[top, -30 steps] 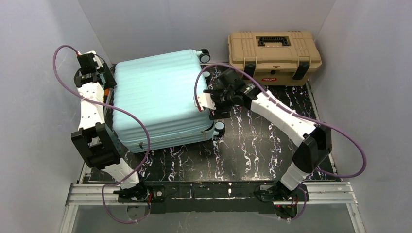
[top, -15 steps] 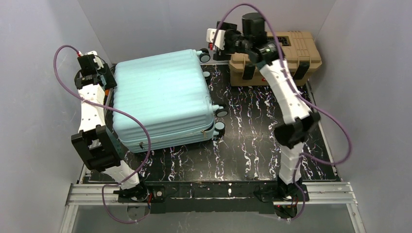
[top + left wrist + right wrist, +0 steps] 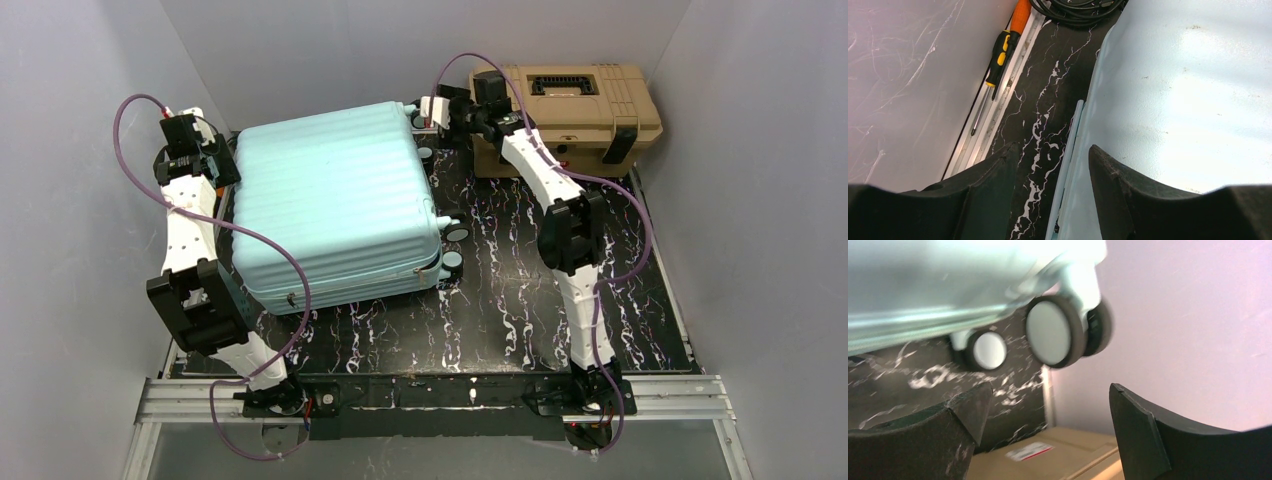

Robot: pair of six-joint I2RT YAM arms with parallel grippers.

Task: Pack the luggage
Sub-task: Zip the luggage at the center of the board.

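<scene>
The luggage (image 3: 335, 215), a pale mint-blue ribbed suitcase, lies closed and flat on the black marbled table, its black wheels (image 3: 455, 232) facing right. My left gripper (image 3: 222, 165) is open at the suitcase's far left edge; in the left wrist view its jaws straddle the shell's rim (image 3: 1070, 150), with the shell (image 3: 1188, 90) on the right. My right gripper (image 3: 430, 112) is open and empty at the suitcase's far right corner, beside the top wheels, which show blurred in the right wrist view (image 3: 1055, 330).
A tan toolbox (image 3: 565, 115) with black latches stands at the back right, close behind the right arm; it also shows in the right wrist view (image 3: 1058, 460). An orange-and-black screwdriver (image 3: 1000, 50) lies along the left wall. Grey walls enclose the table on three sides.
My right arm swung from the suitcase's right side up over the toolbox, then lowered to the suitcase's far right corner by the wheels. The left arm and suitcase have not moved.
</scene>
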